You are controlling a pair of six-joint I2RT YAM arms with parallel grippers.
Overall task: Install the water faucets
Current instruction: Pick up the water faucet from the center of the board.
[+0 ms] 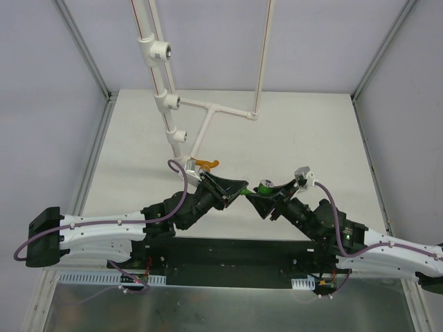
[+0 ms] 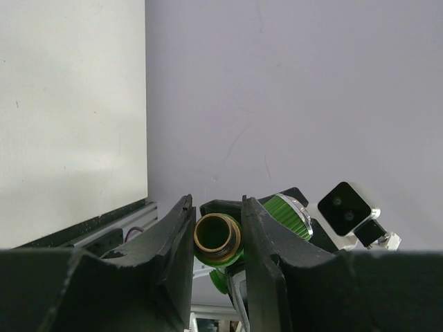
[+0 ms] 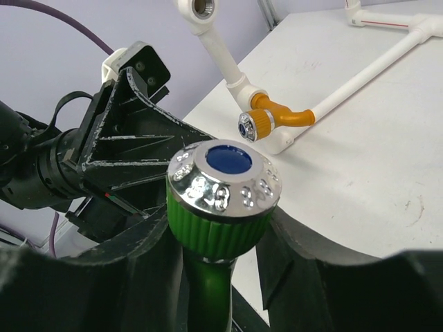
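The green faucet [image 1: 264,185] hangs above the table's near middle, where both grippers meet. My left gripper [image 1: 242,190] [image 2: 216,204] is shut on the green faucet's [image 2: 218,235] brass threaded end. My right gripper [image 1: 257,196] [image 3: 221,232] has its fingers on either side of the green faucet [image 3: 221,187], just under the silver, blue-centred knob. A gap shows between the stem and the right finger. The orange faucet [image 1: 204,164] [image 3: 266,121] sits in a white fitting on the pipe frame.
A white pipe frame [image 1: 166,97] rises from the table's back left, with a branch [image 1: 221,109] running right. It carries tee fittings with bare threaded holes [image 1: 158,50] [image 1: 171,102] [image 3: 201,10]. Grey walls and metal posts [image 1: 83,48] enclose the table.
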